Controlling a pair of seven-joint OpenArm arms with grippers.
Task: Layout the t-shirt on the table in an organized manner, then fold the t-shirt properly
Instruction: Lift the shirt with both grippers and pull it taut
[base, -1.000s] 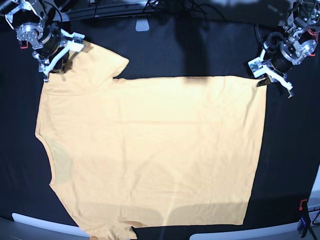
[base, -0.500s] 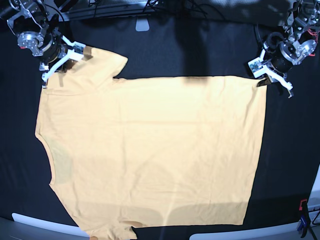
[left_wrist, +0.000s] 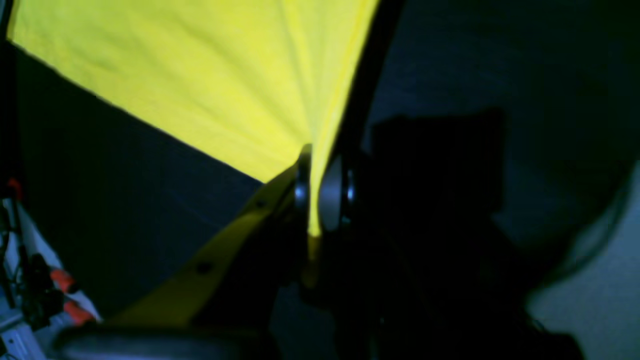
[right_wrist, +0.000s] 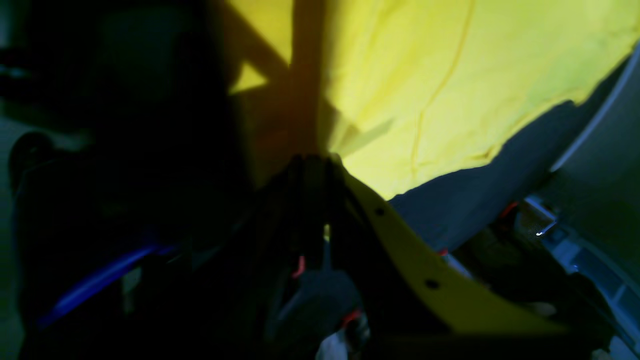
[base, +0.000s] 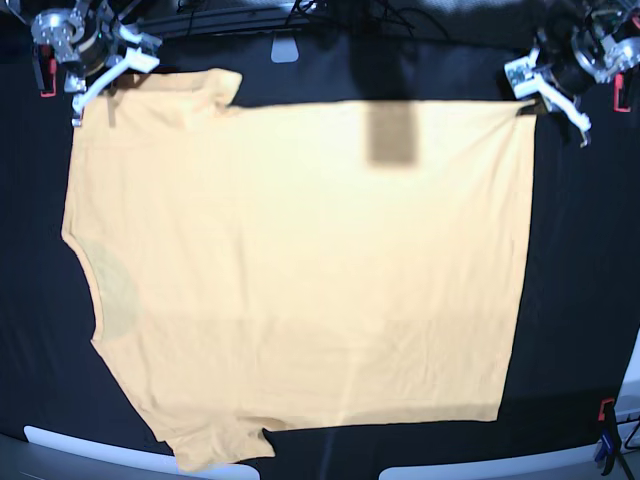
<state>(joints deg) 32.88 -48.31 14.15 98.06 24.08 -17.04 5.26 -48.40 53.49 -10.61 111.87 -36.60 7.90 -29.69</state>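
Observation:
The pale yellow-orange t-shirt (base: 300, 270) is spread out over the black table (base: 580, 260), its far edge held up by both grippers, neckline to the left, hem to the right. My left gripper (base: 528, 103) is shut on the shirt's far right hem corner; in the left wrist view the cloth (left_wrist: 225, 85) is pinched between the fingers (left_wrist: 327, 192). My right gripper (base: 112, 75) is shut on the far left sleeve corner; in the right wrist view the shirt (right_wrist: 450, 85) fans out from the dark, hard-to-see fingertips (right_wrist: 312, 170).
A red-and-black clamp (base: 605, 430) stands at the near right table edge. White table edge strips (base: 90, 450) run along the front. Cables and a white tab (base: 285, 47) lie along the back edge.
Both grippers have moved toward the far edge, pulling the shirt's far edge and the whole shirt with them. The far sleeve is now stretched flatter.

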